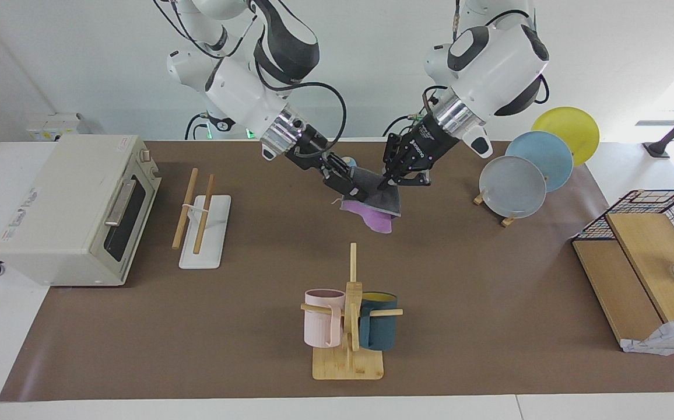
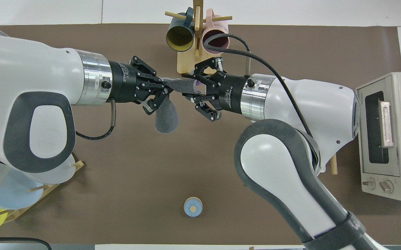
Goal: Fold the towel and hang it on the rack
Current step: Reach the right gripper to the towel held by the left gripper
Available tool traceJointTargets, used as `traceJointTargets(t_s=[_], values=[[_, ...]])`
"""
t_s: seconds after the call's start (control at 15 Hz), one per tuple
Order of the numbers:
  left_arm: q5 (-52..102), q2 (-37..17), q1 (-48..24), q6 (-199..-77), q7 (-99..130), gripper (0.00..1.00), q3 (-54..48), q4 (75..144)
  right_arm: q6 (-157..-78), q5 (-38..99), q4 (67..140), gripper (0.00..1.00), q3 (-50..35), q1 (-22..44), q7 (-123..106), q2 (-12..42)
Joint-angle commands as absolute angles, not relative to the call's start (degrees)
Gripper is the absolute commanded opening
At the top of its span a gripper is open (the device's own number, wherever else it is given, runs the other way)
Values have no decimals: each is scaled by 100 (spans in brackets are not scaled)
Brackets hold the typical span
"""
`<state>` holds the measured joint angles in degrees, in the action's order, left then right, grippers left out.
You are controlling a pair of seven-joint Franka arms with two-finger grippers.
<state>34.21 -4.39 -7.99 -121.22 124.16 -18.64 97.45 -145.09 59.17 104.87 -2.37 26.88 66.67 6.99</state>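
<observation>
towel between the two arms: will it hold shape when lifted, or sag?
Likely sags: the towel already droops below both end effectors, left and right, and its purple corner curls toward the table. Probably light, since one edge pinch carries it. The grey face looks fuzzy, so slipping seems unlikely, but it may swing on the way to the rack.

towel (image 1: 375,204): grey face up, purple edge drooping, bunched and raised mid-worktop | rack (image 1: 202,217): two slanted wood rods on white base, bare, beside oven
</observation>
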Motion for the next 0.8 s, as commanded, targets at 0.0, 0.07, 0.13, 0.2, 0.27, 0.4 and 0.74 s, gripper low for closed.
traceJointTargets(t_s=[0.0,0.07,0.13,0.2,0.27,0.4,0.74], values=[[3542,-202,-852,-12226,12533,0,-1837,10002,-14449,6003,10380,0,-237,2672,6741,756],[3542,-202,-853,-12234,12603,0,-1837,10019,-14449,6003,10380,0,-237,2672,6741,765],[3542,-202,-853,-12243,12647,0,-1837,10020,-14449,6003,10380,0,-237,2672,6741,756],[3542,-193,-887,-12234,12665,0,-1837,10028,-14458,6003,10380,0,-237,2681,6724,756],[3542,-185,-949,-12234,12665,0,-1837,10037,-14449,5994,10380,0,-237,2681,6706,756],[3533,-167,-975,-12252,12630,75,-1837,10046,-14397,5977,10389,0,-237,2681,6680,747],[3472,-158,-967,-12226,12288,100,-1819,10063,-14292,5880,10380,0,-237,2689,6548,747]])
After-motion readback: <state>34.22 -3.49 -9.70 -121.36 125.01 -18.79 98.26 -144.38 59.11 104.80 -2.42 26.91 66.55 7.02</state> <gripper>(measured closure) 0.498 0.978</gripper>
